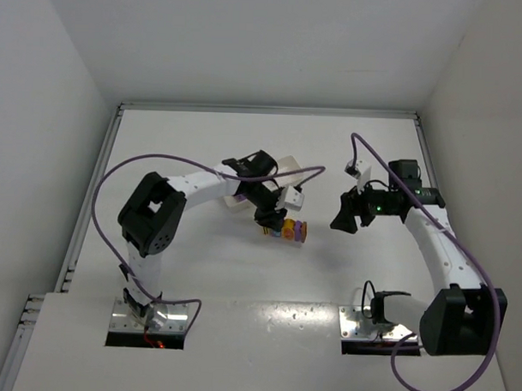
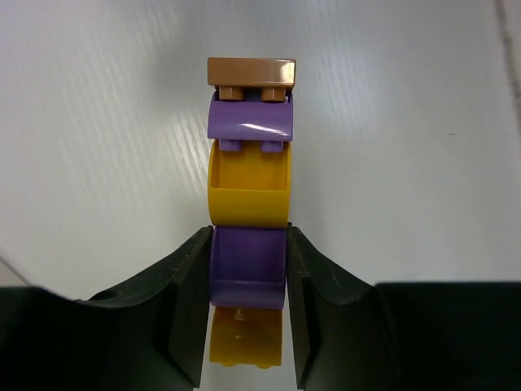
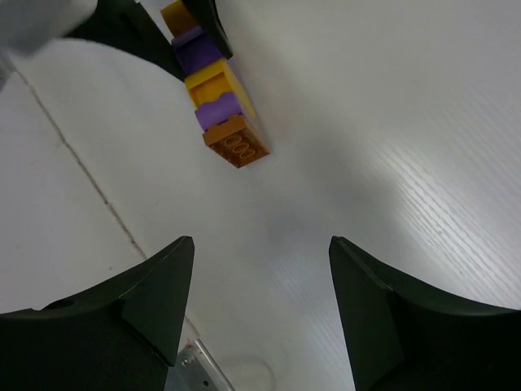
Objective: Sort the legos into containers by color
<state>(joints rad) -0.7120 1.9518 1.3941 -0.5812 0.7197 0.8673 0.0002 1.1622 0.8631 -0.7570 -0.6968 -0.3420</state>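
left gripper (image 2: pixel 248 244): clamped shut on the lego stack (image 2: pixel 248 195), which is a short row of small studded plastic bricks clicked together. Its black fingers (image 2: pixel 189 309) press flat on both sides of one purple brick.

lego stack: sticks straight out past the left fingertips. The pinched purple brick (image 2: pixel 247 265) sits between the pads, and a rear yellow brick (image 2: pixel 246 342) lies further back toward the palm. Going outward there's a big yellow brick (image 2: pixel 248 191), an outer purple brick (image 2: pixel 248 118), and an orange brick (image 2: pixel 250 73) at the far tip. Honestly can't tell if it's resting on the table or just off it.

right gripper (image 3: pixel 260 244): jaws apart, nothing between them. From its own camera the stack is ahead and off to the upper left, well clear of its fingertips. From the top view the two grippers face each other with the stack between them, right at the left one.

white plastic tray (image 1: pixel 289 165): just behind the left gripper, on the far side from the arm bases and mostly hidden by that wrist, so I can't make out the compartments.

white table (image 1: pixel 203 142): under both grippers.
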